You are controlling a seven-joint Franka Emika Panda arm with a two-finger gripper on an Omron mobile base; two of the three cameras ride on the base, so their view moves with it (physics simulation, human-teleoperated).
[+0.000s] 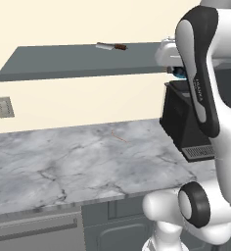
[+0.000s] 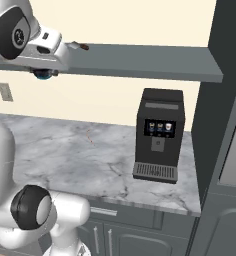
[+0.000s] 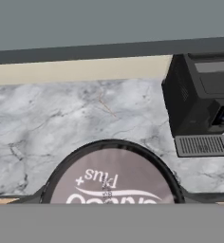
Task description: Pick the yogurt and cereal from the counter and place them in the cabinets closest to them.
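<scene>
Your hand (image 2: 44, 73) is up at the front edge of the cabinet shelf (image 2: 140, 62), pinching the yogurt (image 3: 111, 173): a round dark-rimmed cup with a pale lid and upside-down white lettering. Below lies the marble bench (image 1: 83, 162), with a black coffee machine (image 2: 159, 135) to the right. A knife (image 1: 111, 46) rests on the shelf.

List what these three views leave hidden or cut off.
- Yogurt: hand view, lower half cut off at the bottom; the fingers' hold on it isn't visible.
- Gripper: left base view, mostly behind the arm.
- Knife on the cabinet shelf: right base view, blade partly hidden by the hand.
</scene>
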